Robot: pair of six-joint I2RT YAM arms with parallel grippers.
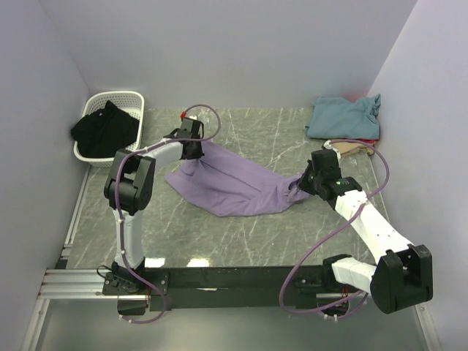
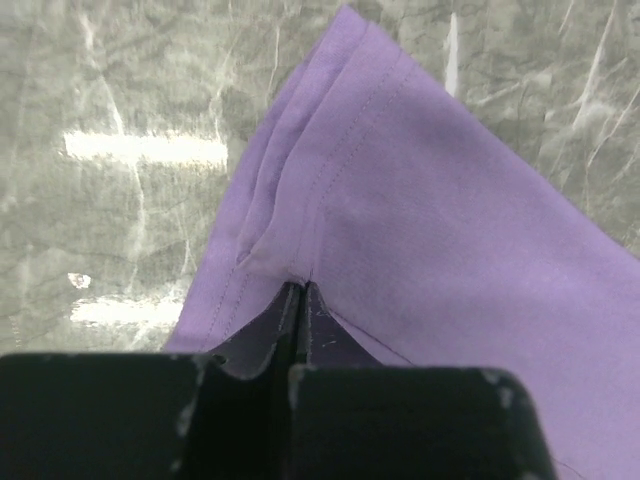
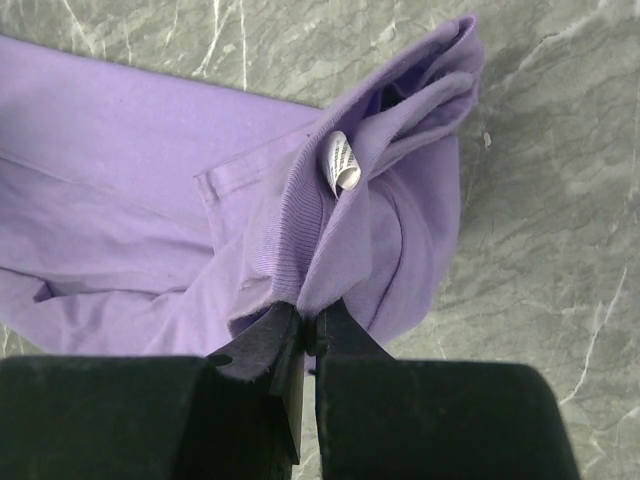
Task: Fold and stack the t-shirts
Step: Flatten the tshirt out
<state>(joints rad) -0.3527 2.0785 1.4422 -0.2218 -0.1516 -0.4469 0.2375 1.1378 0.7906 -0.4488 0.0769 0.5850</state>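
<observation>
The label [image 3: 341, 163] on the lavender shirt [image 3: 120, 170] is unreadably small.

The top view looks down from above and behind the arm bases [image 1: 241, 281], taking in the whole table [image 1: 241, 234] to its far edge. Each wrist view peers close along its own jaws at the table, and all three share the lavender t-shirt [image 1: 234, 186].

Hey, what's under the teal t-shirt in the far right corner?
Under the teal t-shirt, a red garment and a tan garment peek out along its near edge. The rest of both is covered.
</observation>
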